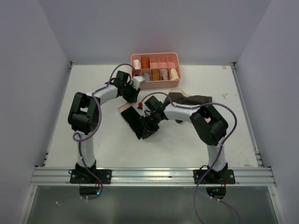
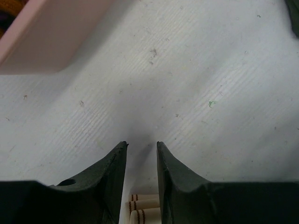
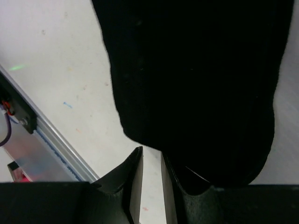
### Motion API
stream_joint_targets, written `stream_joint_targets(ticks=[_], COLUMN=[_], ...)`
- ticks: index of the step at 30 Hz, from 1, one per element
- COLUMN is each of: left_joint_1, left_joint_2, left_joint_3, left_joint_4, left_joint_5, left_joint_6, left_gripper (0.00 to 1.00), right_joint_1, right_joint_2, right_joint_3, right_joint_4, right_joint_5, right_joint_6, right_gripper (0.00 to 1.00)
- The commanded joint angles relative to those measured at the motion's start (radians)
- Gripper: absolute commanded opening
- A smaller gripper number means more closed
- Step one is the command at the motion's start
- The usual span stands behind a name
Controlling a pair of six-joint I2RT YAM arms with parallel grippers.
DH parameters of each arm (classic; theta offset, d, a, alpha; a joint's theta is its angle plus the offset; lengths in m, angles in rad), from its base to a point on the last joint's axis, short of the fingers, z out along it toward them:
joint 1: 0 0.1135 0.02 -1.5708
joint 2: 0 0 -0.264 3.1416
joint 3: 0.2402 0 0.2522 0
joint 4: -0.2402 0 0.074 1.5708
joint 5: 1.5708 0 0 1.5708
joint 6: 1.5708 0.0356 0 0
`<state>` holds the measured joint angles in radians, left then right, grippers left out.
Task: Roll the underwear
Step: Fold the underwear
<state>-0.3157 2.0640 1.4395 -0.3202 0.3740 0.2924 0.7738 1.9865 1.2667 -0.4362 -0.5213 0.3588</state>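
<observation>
The underwear [image 1: 132, 119], black cloth with a light beige waistband [image 1: 124, 107] at its far end, lies on the white table between the two arms. In the right wrist view it fills the upper right as a dark fold [image 3: 196, 84]. My right gripper [image 1: 145, 130] [image 3: 151, 150] sits at the near end of the underwear. Its jaws are a narrow gap apart with bare table showing between them, and the cloth lies just past the tips and over the outer side of the right finger. My left gripper [image 1: 133, 96] [image 2: 142, 143] hovers over bare table near the waistband, open and holding nothing.
A pink divided bin [image 1: 156, 84] [image 2: 42, 42] with several rolled garments stands at the back, close to the left gripper. An olive-brown garment [image 1: 194, 99] lies under the right arm. The table's metal front rail [image 3: 51, 135] runs near the right gripper.
</observation>
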Motion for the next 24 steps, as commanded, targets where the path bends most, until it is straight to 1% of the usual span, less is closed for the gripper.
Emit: stream_joint_targets(ticks=[1, 5, 11, 14, 15, 18, 20, 21, 23, 24], left_joint_1=[-0.008, -0.003, 0.003, 0.009, 0.01, 0.029, 0.052, 0.062, 0.104, 0.116], left_joint_2=[-0.019, -0.067, -0.157, -0.203, -0.232, -0.29, -0.317, -0.344, -0.363, -0.369], left_joint_3=[-0.03, -0.108, -0.241, -0.302, -0.32, -0.379, -0.402, -0.407, -0.39, -0.377], left_joint_4=[-0.043, -0.052, -0.072, -0.089, -0.092, -0.091, -0.092, -0.085, -0.074, -0.069], left_joint_5=[-0.064, -0.106, -0.138, -0.155, -0.161, -0.182, -0.182, -0.178, -0.156, -0.143], left_joint_6=[0.071, 0.1, 0.1, 0.094, 0.093, 0.09, 0.083, 0.077, 0.062, 0.057], left_gripper=[0.35, 0.33, 0.33, 0.32, 0.32, 0.32, 0.33, 0.36, 0.38, 0.4], right_joint_1=[-0.022, -0.048, -0.11, -0.14, -0.148, -0.18, -0.199, -0.203, -0.209, -0.209], right_joint_2=[0.034, 0.064, 0.123, 0.17, 0.192, 0.209, 0.204, 0.196, 0.134, 0.102], right_joint_3=[0.051, 0.098, 0.203, 0.29, 0.342, 0.429, 0.464, 0.468, 0.447, 0.406], right_joint_4=[-0.025, -0.103, -0.16, -0.182, -0.191, -0.214, -0.246, -0.249, -0.251, -0.251], right_joint_5=[0.036, 0.053, 0.115, 0.132, 0.159, 0.203, 0.243, 0.254, 0.259, 0.242], right_joint_6=[-0.024, -0.096, -0.191, -0.236, -0.265, -0.317, -0.351, -0.388, -0.402, -0.397], right_gripper=[0.26, 0.28, 0.29, 0.31, 0.32, 0.33, 0.33, 0.33, 0.33, 0.34])
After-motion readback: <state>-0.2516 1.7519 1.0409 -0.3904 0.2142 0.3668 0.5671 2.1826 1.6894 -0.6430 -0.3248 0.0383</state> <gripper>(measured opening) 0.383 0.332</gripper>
